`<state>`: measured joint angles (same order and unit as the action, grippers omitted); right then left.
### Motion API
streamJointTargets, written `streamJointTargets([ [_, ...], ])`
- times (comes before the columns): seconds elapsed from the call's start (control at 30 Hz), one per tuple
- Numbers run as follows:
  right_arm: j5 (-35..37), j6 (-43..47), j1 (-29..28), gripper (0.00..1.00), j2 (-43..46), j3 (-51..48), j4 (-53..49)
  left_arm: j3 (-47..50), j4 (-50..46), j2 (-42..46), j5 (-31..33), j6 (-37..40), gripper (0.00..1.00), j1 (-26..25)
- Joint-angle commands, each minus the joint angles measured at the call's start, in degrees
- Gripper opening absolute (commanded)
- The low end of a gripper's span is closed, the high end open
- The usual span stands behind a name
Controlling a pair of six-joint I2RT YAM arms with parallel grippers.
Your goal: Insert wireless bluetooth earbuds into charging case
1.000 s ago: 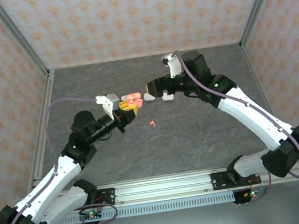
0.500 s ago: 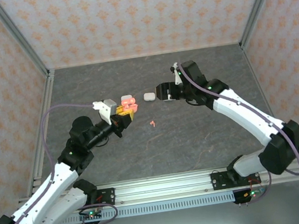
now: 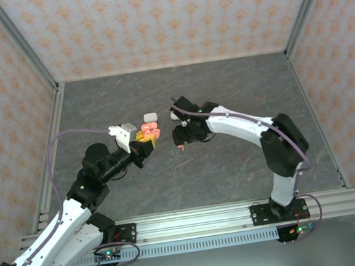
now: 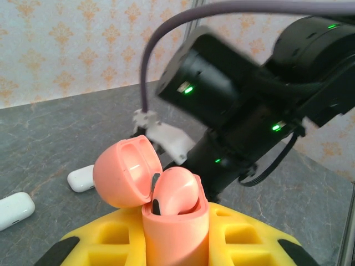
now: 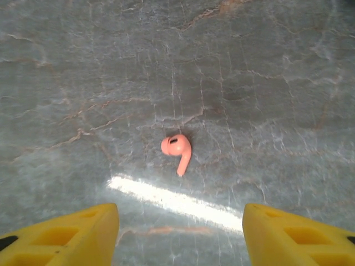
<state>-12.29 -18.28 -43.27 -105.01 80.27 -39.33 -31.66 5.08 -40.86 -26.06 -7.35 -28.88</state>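
Left pincer [image 4: 175, 246] clamped on open pink charging case [image 4: 175, 230] (pink bud [image 4: 177, 191] seated inside). Right pincer [image 5: 180, 230] apart; loose pink earbud [image 5: 177, 149] on table [image 5: 266, 83] just ahead, centred.

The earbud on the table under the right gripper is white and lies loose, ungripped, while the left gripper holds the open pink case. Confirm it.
Not quite: the earbud is salmon-pink, not white, as the right wrist view shows. The rest stands: it lies loose on the table under the right gripper, ungripped, while the left gripper holds the open pink case.
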Motion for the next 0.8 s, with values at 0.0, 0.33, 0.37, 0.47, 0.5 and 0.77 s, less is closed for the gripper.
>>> streamJointTargets([
  [0.0, 5.9, 2.4, -1.9, 0.58, -5.2, 5.9, -5.4, 0.4, -0.4, 1.1, 1.0, 1.7, 0.0, -0.6],
  [0.33, 7.3, 4.4, -3.0, 0.5, -12.8, 10.1, -6.9, 0.7, -0.8, 1.7, 1.3, 2.0, 0.0, -0.6],
  [0.37, 7.3, 4.6, -3.0, 0.49, -13.2, 10.4, -7.0, 0.7, -0.8, 1.6, 1.3, 2.0, 0.0, -0.6],
  [0.47, 7.5, 5.2, -3.2, 0.47, -14.5, 11.4, -7.8, 0.7, -0.5, 1.4, 1.4, 2.0, 0.0, -0.6],
  [0.5, 7.5, 5.5, -3.3, 0.46, -14.9, 11.7, -8.1, 0.8, -0.3, 1.4, 1.4, 2.0, 0.0, -0.6],
  [0.77, 8.3, 6.3, -3.4, 0.43, -17.0, 12.5, -8.0, 0.8, -0.7, 1.3, 1.2, 2.1, 0.0, -0.6],
])
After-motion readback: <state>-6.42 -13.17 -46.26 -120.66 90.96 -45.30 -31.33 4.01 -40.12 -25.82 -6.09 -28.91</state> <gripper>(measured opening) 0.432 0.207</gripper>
